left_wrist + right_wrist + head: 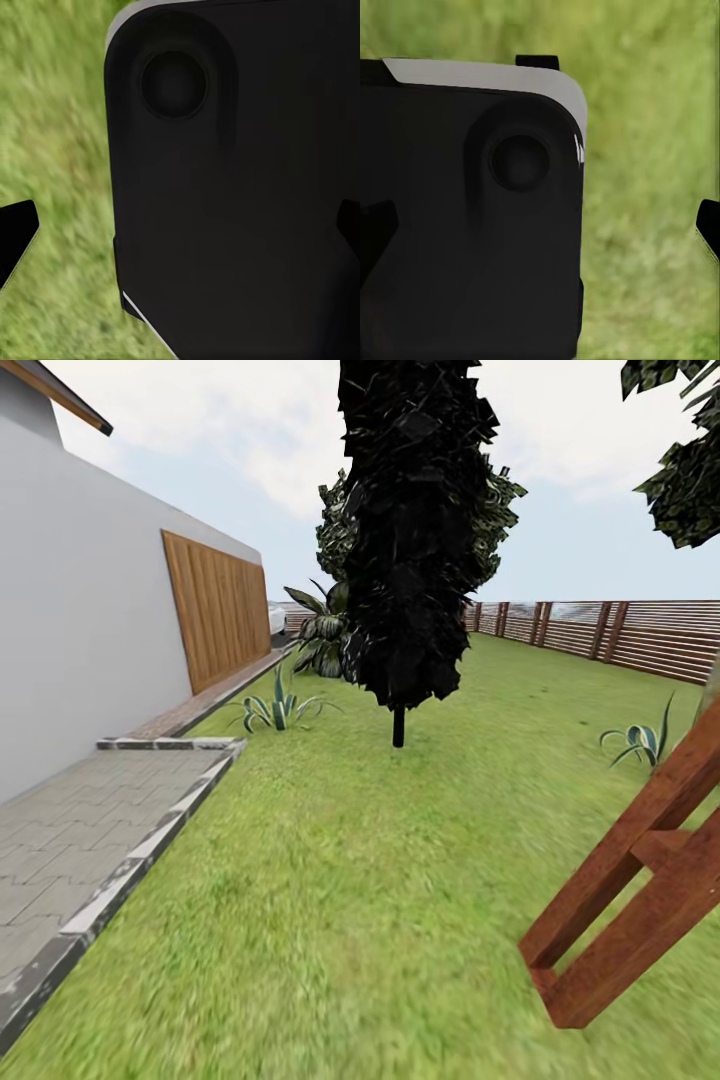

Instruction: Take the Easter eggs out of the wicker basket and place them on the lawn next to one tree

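The Easter eggs and the wicker basket are out of view. The lawn (pixel 380 880) stretches ahead through the garden to a brown slatted fence (pixel 620 630). The dark green crown of a tree (pixel 685 470) hangs in at the upper right, and another leafy crown (pixel 500 510) rises behind a black columnar tree (pixel 415 530). In the left wrist view my left gripper (pixel 180 232) is open over grass, in front of my own black body (pixel 240 187). In the right wrist view my right gripper (pixel 540 229) is open too, with nothing between its fingers.
A grey house wall (pixel 80 620) with a wooden door (pixel 220 605) runs along the left, edged by a paved path (pixel 70 840) and kerb. A slanted brown wooden frame (pixel 640 880) stands close at the right. Spiky plants (pixel 278 708) (pixel 640 742) dot the grass.
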`<state>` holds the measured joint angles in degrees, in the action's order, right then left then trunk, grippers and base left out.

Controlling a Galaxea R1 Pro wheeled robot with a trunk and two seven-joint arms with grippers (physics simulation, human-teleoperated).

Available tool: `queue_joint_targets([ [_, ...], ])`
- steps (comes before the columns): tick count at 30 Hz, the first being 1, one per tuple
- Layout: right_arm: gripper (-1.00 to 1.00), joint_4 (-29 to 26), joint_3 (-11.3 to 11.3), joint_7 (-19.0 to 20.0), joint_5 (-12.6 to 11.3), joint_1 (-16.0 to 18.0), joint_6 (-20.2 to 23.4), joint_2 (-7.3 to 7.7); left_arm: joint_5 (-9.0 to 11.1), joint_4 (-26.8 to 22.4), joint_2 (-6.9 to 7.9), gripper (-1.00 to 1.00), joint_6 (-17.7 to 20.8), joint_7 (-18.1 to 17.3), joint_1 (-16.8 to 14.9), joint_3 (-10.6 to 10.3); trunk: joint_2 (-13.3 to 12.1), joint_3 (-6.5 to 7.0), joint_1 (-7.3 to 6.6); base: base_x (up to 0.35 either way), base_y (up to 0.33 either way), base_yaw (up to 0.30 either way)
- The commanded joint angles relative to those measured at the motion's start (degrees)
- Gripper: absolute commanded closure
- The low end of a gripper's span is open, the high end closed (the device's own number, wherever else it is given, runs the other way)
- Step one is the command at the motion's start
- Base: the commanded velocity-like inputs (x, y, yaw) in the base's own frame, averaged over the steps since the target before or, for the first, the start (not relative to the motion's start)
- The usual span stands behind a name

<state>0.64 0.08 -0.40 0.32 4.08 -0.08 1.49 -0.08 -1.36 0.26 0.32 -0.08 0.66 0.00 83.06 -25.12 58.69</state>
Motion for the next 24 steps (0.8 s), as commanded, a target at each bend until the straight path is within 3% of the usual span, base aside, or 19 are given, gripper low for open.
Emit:
queue_joint_targets([
  [1,-1.00,0.07,0.01,-0.04,0.04,0.05,-0.01,0.00,-0.01,-0.13,0.00,-1.00,0.03,-0.01,0.04,0.00,0.02,-0.05,0.03,0.336,0.000,0.000],
  [24,-1.00,0.07,0.01,-0.04,0.04,0.05,-0.01,0.00,-0.01,-0.13,0.00,-1.00,0.03,-0.01,0.04,0.03,0.02,-0.05,0.03,0.336,0.000,0.000],
])
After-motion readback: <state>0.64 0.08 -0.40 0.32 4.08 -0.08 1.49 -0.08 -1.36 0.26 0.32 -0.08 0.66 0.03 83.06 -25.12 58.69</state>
